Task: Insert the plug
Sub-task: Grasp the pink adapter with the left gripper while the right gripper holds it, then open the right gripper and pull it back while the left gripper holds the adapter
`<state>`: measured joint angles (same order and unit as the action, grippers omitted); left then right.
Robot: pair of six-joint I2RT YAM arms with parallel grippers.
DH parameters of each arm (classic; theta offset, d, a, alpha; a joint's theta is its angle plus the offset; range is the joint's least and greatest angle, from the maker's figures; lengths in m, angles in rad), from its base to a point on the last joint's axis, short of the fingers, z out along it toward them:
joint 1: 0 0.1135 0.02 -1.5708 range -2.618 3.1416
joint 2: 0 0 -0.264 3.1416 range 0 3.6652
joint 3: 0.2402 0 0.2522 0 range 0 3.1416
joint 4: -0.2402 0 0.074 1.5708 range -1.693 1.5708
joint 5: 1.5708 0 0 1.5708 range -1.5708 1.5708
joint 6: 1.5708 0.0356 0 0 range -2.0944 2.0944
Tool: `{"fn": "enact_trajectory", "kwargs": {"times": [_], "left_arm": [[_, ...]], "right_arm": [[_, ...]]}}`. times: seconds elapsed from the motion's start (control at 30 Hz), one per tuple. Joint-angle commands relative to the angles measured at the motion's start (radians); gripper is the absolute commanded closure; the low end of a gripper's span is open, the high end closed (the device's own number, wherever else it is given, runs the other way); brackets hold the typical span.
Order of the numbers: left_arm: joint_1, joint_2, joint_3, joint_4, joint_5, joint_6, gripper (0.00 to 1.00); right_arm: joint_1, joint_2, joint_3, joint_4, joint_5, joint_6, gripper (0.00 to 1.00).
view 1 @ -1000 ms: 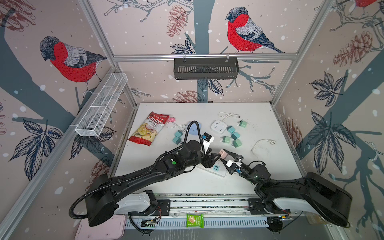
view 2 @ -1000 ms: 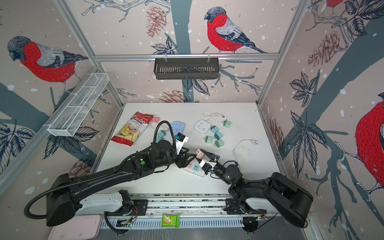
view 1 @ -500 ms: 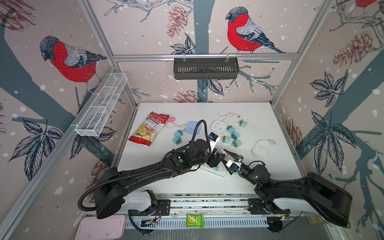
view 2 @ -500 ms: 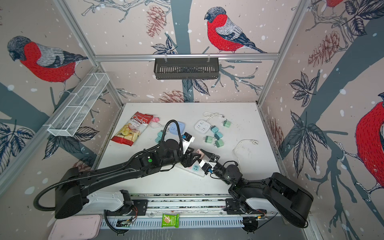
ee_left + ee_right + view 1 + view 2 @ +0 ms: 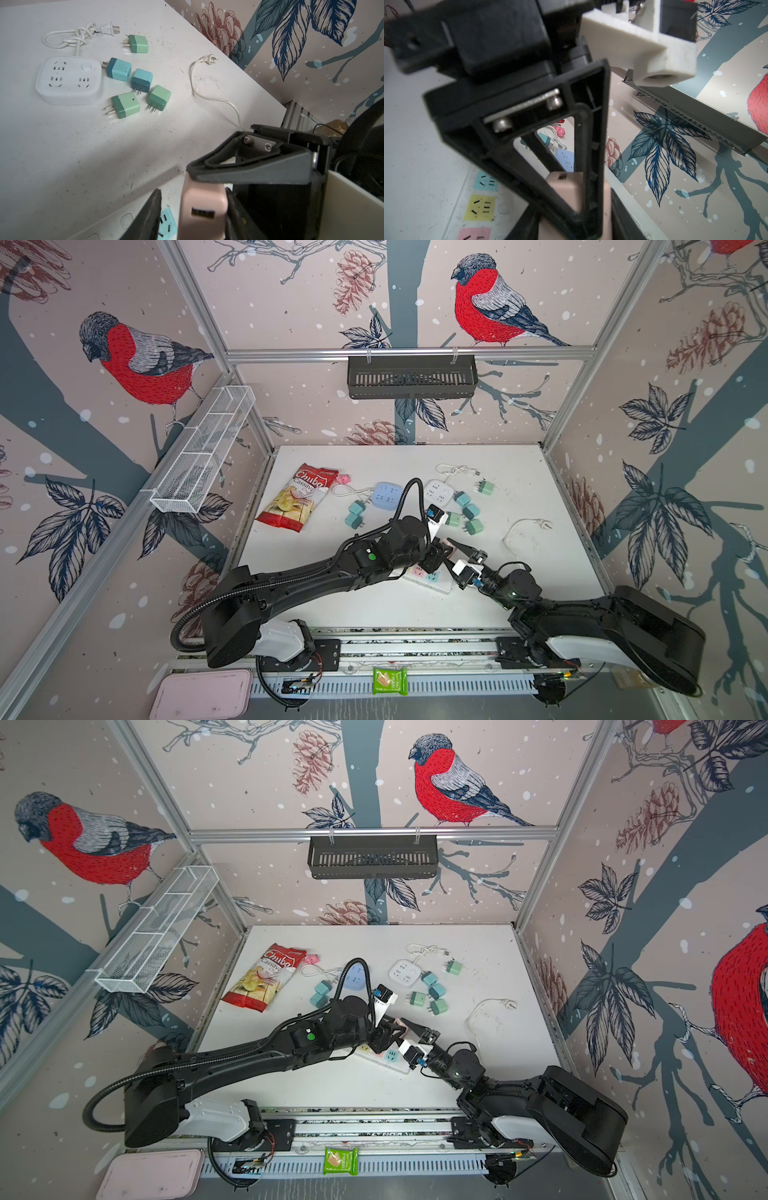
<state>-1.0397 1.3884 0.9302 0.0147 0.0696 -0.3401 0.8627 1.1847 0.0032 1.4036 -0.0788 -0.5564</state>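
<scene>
A pink plug (image 5: 202, 207) hangs well above the white power strip (image 5: 428, 574) with coloured sockets, near the table's front middle. My right gripper (image 5: 573, 216) is shut on the plug (image 5: 566, 193), coming in from the right (image 5: 454, 552). My left gripper (image 5: 192, 195) straddles the same plug from the left (image 5: 441, 553). One of its fingers (image 5: 230, 205) touches the plug, while the other finger (image 5: 151, 209) stands a little off it, so its jaws are open. The plug's prongs are hidden. A blue socket (image 5: 166, 222) lies under the left gripper's jaws.
Behind the grippers lie several green and teal adapters (image 5: 469, 512), a white socket hub (image 5: 438, 491), a blue hub (image 5: 386, 497) and a chips bag (image 5: 297, 502). A loose white cable (image 5: 523, 531) runs at the right. Baskets hang on the left and back walls.
My left arm has swung right onto the pink plug and its jaws have narrowed around it. The right gripper has held the plug still.
</scene>
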Motion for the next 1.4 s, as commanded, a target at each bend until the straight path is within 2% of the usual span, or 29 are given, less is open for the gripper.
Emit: {"fn": "enact_trajectory", "kwargs": {"times": [0.0,0.1,0.2,0.3,0.33,0.5,0.53,0.57,0.8,0.93,1.03,1.1,1.2,1.27,1.33,1.37], "left_arm": [[-0.005,0.009,0.012,-0.002,-0.001,0.010,0.55],[-0.004,0.019,0.017,-0.008,0.006,0.012,0.58],[-0.005,0.026,0.025,-0.016,0.007,0.019,0.71],[-0.006,0.023,0.032,-0.029,0.002,0.025,0.83],[-0.006,0.019,0.035,-0.031,0.000,0.027,0.87],[-0.006,0.002,0.046,-0.050,-0.010,0.047,1.00],[-0.006,-0.001,0.053,-0.063,-0.022,0.054,1.00],[-0.006,-0.003,0.061,-0.080,-0.042,0.059,1.00],[-0.005,-0.073,0.119,-0.183,-0.198,0.109,1.00],[-0.005,-0.135,0.120,-0.211,-0.234,0.240,1.00],[-0.005,-0.199,0.133,-0.249,-0.381,0.297,1.00],[-0.005,-0.246,0.119,-0.249,-0.420,0.350,1.00],[-0.005,-0.330,0.032,-0.199,-0.321,0.547,1.00],[-0.005,-0.379,-0.010,-0.154,-0.293,0.639,1.00],[-0.023,-0.397,-0.022,-0.131,-0.282,0.707,1.00],[-0.034,-0.396,-0.022,-0.105,-0.280,0.723,1.00]], "right_arm": [[0.002,0.000,-0.121,0.031,0.002,-0.010,0.98],[0.002,-0.001,-0.122,0.031,0.002,-0.008,0.98],[0.002,-0.002,-0.123,0.034,0.004,-0.008,0.97],[0.002,-0.002,-0.125,0.039,0.008,-0.004,0.89],[0.002,-0.002,-0.125,0.042,0.012,0.000,0.84],[0.002,0.006,-0.137,0.081,0.027,0.011,0.54],[0.001,0.006,-0.137,0.087,0.031,0.015,0.06],[0.000,0.009,-0.137,0.090,0.033,0.016,0.01],[-0.020,-0.010,-0.155,0.119,0.024,0.037,0.01],[-0.047,-0.034,-0.161,0.128,0.019,0.074,0.01],[-0.086,-0.051,-0.157,0.129,0.031,0.135,0.01],[-0.120,-0.067,-0.161,0.139,0.034,0.186,0.00],[-0.193,-0.104,-0.179,0.185,0.086,0.315,0.00],[-0.249,-0.140,-0.185,0.185,0.167,0.431,0.00],[-0.299,-0.190,-0.155,0.081,0.290,0.560,0.00],[-0.325,-0.220,-0.121,-0.025,0.335,0.622,0.00]]}}
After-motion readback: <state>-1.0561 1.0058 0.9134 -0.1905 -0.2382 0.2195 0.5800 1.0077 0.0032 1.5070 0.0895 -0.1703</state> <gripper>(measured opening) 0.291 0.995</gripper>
